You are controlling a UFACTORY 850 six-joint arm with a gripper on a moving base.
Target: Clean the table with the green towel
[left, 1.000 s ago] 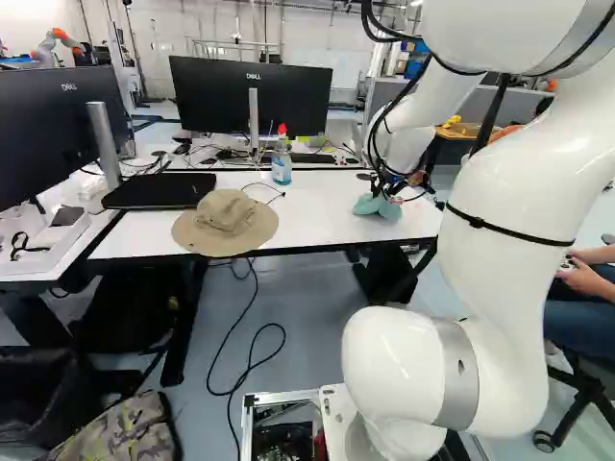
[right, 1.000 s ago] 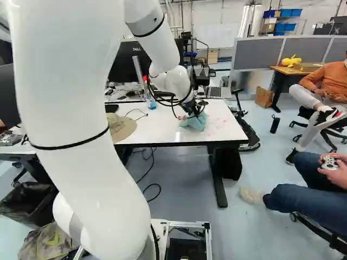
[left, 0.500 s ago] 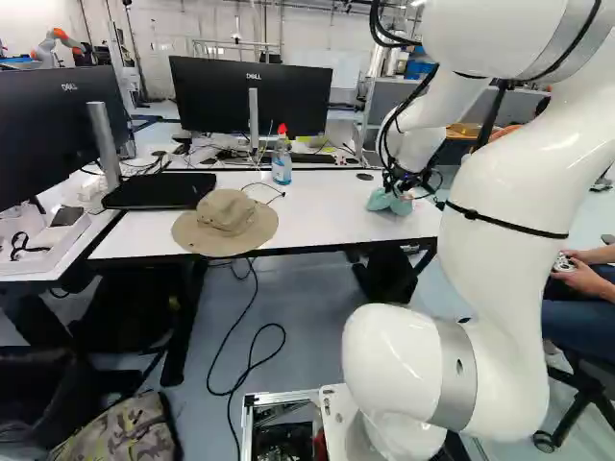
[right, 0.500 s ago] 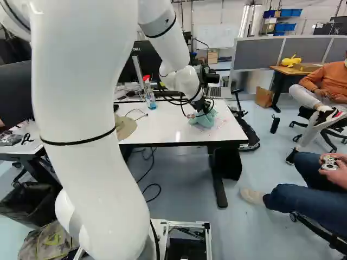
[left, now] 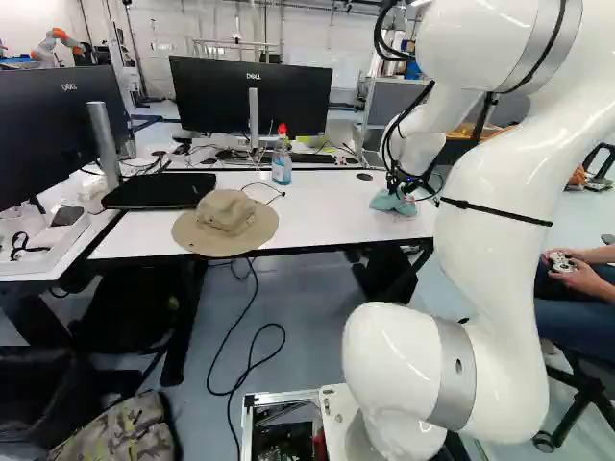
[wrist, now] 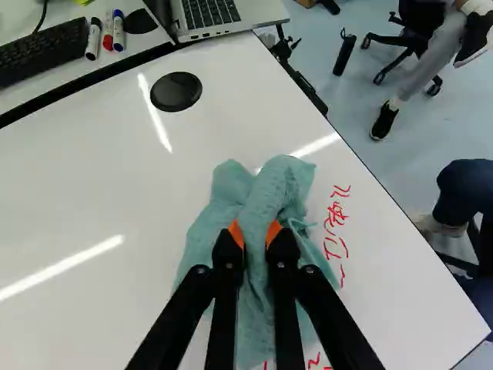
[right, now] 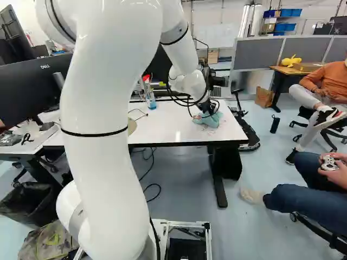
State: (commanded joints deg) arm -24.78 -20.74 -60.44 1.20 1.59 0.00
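As a white robot arm (right: 100, 157) reaches over a white table (wrist: 77, 200), its black gripper (right: 207, 112) pinches the green towel (wrist: 266, 196), a soft, pale blue-green cloth gathered into a crumpled heap on the tabletop. A thick, rounded fold stands up along its middle, with looser, wrinkled cloth spreading to either side and a thin, twisted bit of edge jutting out near one finger. Seen from the wrist, the towel's long axis runs roughly in line with the gripper, one end pointing ahead in two blunt lobes and the other trailing back beneath the fingers. The raised fold is caught between the orange pads (wrist: 236, 233), one pressed on each side, with the rest of the towel lying ahead of, under and out to both sides of the fingertips. Red handwriting (wrist: 336, 223) marks the tabletop just beside the cloth, with further red strokes by its trailing end. Ahead of the towel, well apart from it, sits a round black disc (wrist: 176, 91). Farther along the table, in the left base view, are a tan hat (left: 226, 226) and a spray bottle (left: 281, 163).
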